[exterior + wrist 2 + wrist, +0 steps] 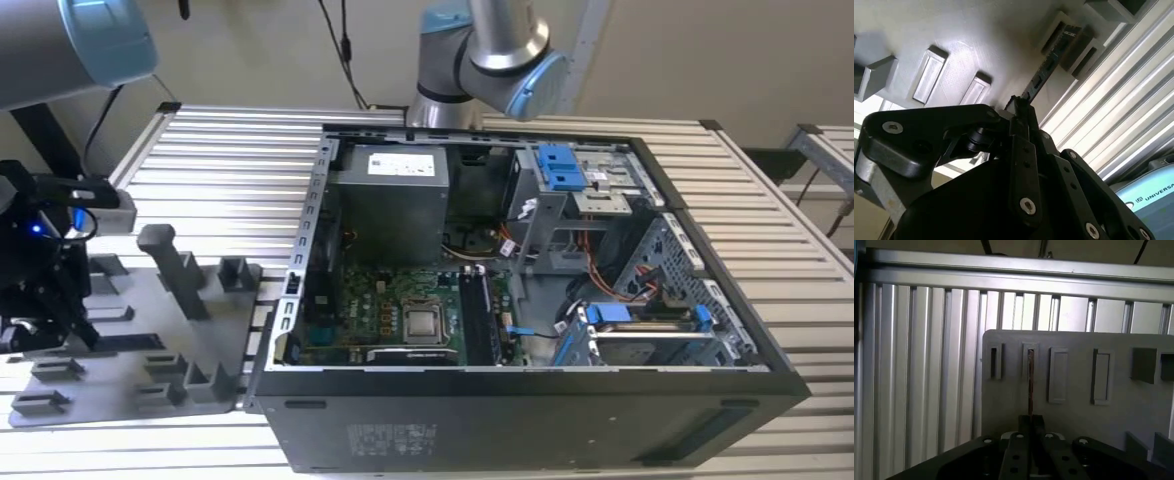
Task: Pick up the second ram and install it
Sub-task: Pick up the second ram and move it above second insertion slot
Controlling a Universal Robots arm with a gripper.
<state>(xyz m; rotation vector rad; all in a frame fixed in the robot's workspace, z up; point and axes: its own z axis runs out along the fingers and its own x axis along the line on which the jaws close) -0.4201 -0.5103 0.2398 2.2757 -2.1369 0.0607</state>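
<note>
Black hand (pixel 1030 420) seems clamped on the thin, dark second ram (pixel 1030 380), seen edge-on in the grey tray (pixel 1079 410).

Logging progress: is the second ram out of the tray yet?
No, in the first wrist view the second ram stands on edge in a slot of the grey tray, with the pincer at its end.

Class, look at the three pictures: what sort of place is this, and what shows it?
Probably a robotics lab or test cell for computer assembly: a robot arm stands by an open PC case on a slatted metal bench, and its hand grips a ram in a grey tray.
</note>
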